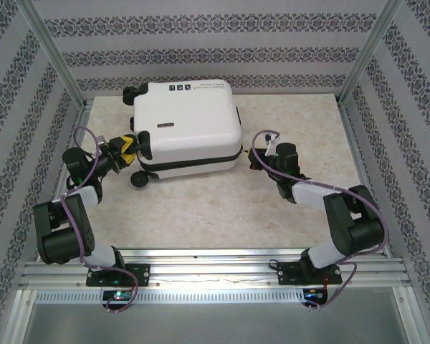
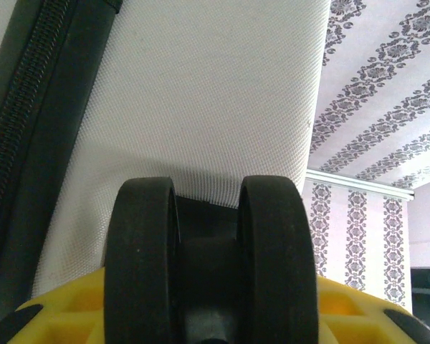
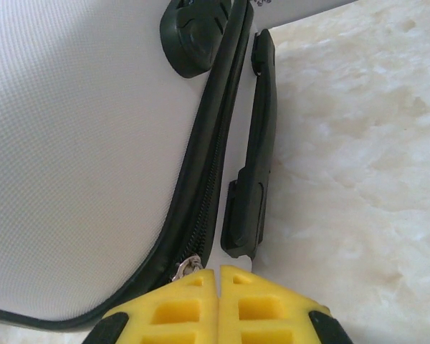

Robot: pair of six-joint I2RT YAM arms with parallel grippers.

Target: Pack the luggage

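Note:
The luggage (image 1: pixel 190 125) is a white hard-shell suitcase lying flat and closed at the table's back centre. My left gripper (image 1: pixel 131 145) is at its left end, its yellow fingers (image 2: pixel 64 308) closed on either side of a black twin caster wheel (image 2: pixel 140 258) below the white shell (image 2: pixel 201 93). My right gripper (image 1: pixel 249 154) is at the case's right end with its jaws (image 3: pixel 218 276) shut tight. A silver zipper pull (image 3: pixel 188 266) touches the right gripper's fingertip, where the black zipper (image 3: pixel 211 165) runs beside the black handle (image 3: pixel 254 165). Whether the pull is pinched does not show.
The case rests on a pale marble-look tabletop (image 1: pixel 201 208) fenced by metal posts (image 1: pixel 64 72) and patterned walls. Another caster (image 1: pixel 138 179) sticks out at the case's near left corner. A metal rail (image 1: pixel 215 265) carries both arm bases.

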